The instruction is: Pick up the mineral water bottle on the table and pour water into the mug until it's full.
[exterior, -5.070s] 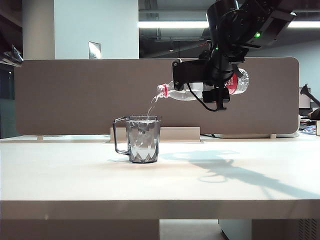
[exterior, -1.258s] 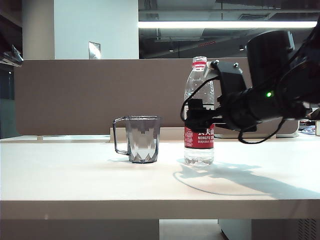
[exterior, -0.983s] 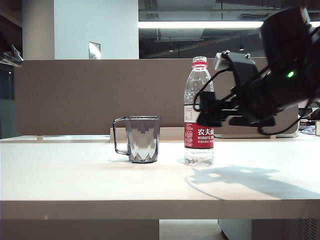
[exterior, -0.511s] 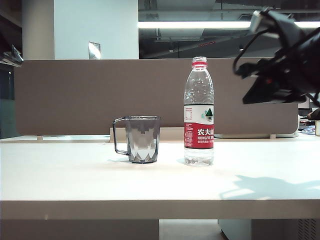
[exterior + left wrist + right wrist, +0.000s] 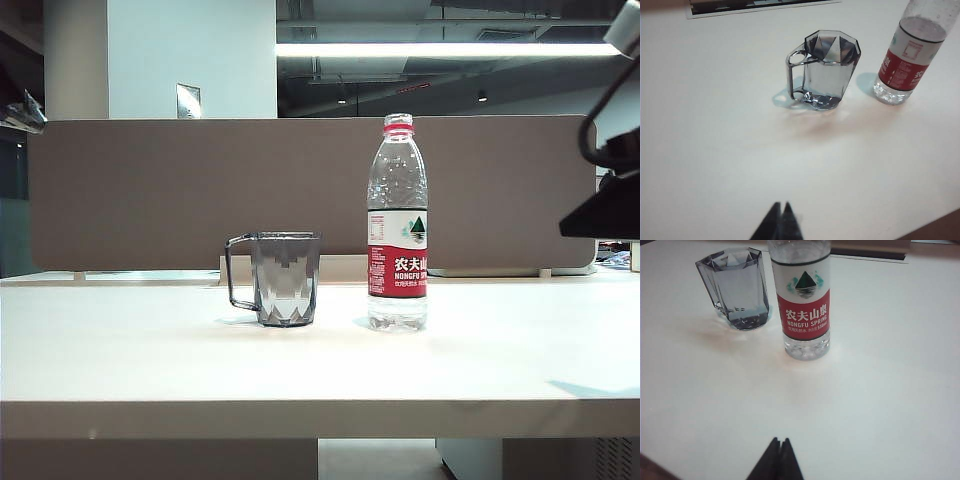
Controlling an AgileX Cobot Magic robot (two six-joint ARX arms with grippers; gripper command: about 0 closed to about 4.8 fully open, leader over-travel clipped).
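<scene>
The mineral water bottle [image 5: 397, 225] stands upright on the table [image 5: 150, 360], its red-and-white label facing front, also seen in the right wrist view [image 5: 802, 300] and the left wrist view [image 5: 905, 65]. Just left of it stands the smoky-grey faceted mug [image 5: 285, 278], handle to the left, with water inside [image 5: 737, 287] [image 5: 827, 67]. My right gripper [image 5: 780, 442] is shut and empty, pulled well back from the bottle; part of its arm [image 5: 612, 205] shows at the exterior view's right edge. My left gripper [image 5: 781, 206] is shut, empty, hovering over bare table away from the mug.
A brown partition panel [image 5: 150, 190] runs along the table's far side. A low white block [image 5: 340, 268] lies behind the mug and bottle. The table's front edge [image 5: 300, 418] is thick and near the camera.
My right gripper let go of the bottle, shut, and drew back to the right, nearly out of the exterior view. The bottle, before held tilted over the mug, now stands on the table; the mug stays put.
</scene>
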